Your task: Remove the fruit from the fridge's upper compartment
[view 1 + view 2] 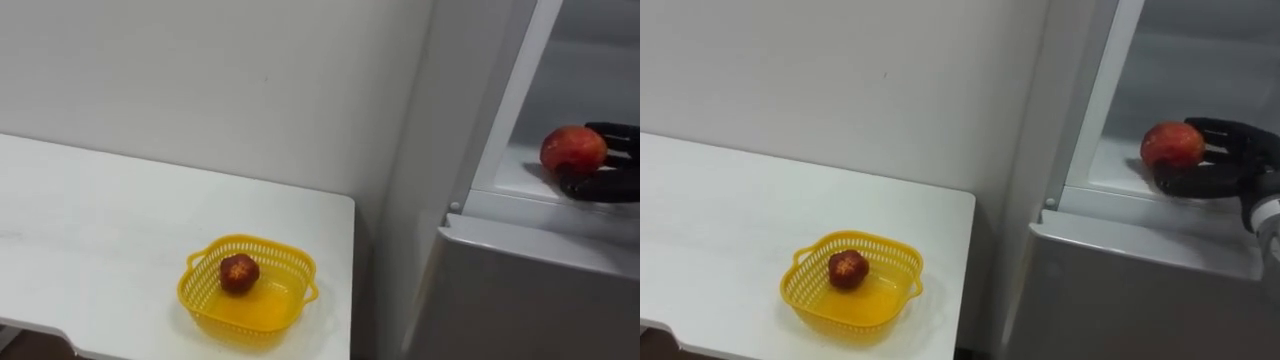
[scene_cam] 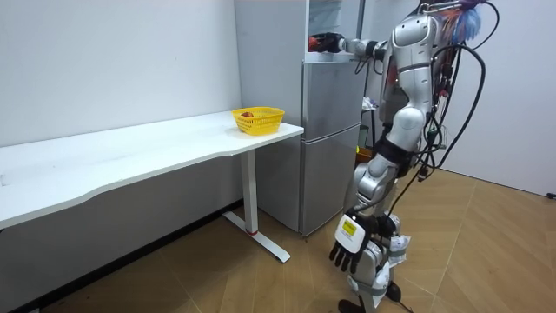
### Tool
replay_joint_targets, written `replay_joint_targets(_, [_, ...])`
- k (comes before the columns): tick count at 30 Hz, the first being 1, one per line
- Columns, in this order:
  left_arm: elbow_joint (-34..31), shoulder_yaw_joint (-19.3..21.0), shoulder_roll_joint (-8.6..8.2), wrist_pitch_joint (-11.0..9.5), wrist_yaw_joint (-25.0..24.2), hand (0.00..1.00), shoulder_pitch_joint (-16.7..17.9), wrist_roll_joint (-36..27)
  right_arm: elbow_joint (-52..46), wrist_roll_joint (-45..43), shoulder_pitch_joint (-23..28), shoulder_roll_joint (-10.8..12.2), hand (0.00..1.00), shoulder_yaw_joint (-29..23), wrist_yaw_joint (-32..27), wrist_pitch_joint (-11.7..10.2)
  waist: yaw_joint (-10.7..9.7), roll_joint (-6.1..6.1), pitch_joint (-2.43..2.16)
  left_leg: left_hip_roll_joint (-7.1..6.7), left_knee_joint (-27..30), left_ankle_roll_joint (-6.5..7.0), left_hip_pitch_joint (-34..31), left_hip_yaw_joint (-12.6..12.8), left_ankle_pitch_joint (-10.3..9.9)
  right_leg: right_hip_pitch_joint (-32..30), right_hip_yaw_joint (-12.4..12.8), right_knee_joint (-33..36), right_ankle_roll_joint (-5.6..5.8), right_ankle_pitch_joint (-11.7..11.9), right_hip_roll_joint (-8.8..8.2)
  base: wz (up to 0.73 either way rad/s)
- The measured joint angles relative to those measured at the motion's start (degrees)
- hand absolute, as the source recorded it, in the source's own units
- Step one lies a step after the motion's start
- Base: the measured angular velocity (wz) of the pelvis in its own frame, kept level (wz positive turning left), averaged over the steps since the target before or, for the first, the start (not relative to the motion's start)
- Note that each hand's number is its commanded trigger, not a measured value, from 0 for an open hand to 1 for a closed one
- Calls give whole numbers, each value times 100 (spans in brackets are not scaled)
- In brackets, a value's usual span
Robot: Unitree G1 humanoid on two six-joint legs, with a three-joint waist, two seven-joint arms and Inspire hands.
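**Item.** The red apple (image 1: 573, 149) is inside the upper fridge compartment, low over the white shelf (image 1: 515, 178) and near its front edge. I cannot tell whether it rests on the shelf or is lifted clear.

**Right hand** (image 1: 608, 184). It reaches in from the right, with its dark fingers curled round the apple from below and behind. I read this as a grip, but it covers only the right part of the fruit and the left face is bare.

**Left hand** (image 2: 349, 246). It hangs low beside the robot's leg in the room view, fingers relaxed and holding nothing.

**Risks, in my judgement:**
1. The hold is partial on a smooth, round fruit. A quick pull could roll the apple out to the left and drop it onto the top of the lower door or the floor.
2. The compartment's white frame (image 1: 512, 95) stands near the apple on the left. Swinging towards the table before drawing straight out could knock the fruit loose.
3. The yellow basket (image 1: 247, 241) sits close beside the fridge, near the front edge of the white table (image 1: 90, 210). It already holds a small dark red fruit (image 1: 239, 272). A release from too high could bounce out or shove the light basket off the edge.
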Motion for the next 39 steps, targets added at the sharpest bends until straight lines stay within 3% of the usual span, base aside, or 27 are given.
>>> replay_joint_targets(13, [-6,-95,37,-9,1,0,-20,8,-33,74,-56,-2,100,159,-25,1,-7,-46,10,1,-34,-1,-13,0,-1,-18,-104,9,2,1,-17,0])
replay_joint_targets(20, [7,-115,36,-50,102,0,-133,1,-1173,46,503,9,100,159,-157,-1,-11,112,-5,4,9,-1,18,43,-1,23,-87,9,3,3,-14,-1])
replay_joint_targets(24, [3,-218,2,-122,222,0,-165,13,-1769,220,846,55,100,138,-328,-1,-4,203,17,13,-40,-1,93,126,-1,34,24,20,1,5,-9,-10])
replay_joint_targets(26, [92,-217,-22,-142,271,0,-139,14,-2519,132,1264,348,100,-71,-510,-16,-18,235,19,25,-83,-1,113,188,-1,29,92,29,1,5,0,-13])
replay_joint_targets(33, [176,-221,-73,-182,310,0,-235,-3,-3827,-31,2228,838,100,-505,-909,-78,-59,303,44,18,-39,3,111,233,-3,13,179,21,14,35,-1,-3])
replay_joint_targets(36, [222,-274,-174,-200,421,0,-214,5,-4310,-23,2656,1005,100,-506,-949,-185,-108,436,24,15,-50,6,134,249,-2,32,183,12,18,46,-6,0])
replay_joint_targets(39, [327,-279,-265,-252,420,0,-235,6,-4534,-45,2828,1234,100,-518,-1011,-262,-188,563,42,29,-96,6,188,294,-2,71,188,14,17,45,-2,-2])
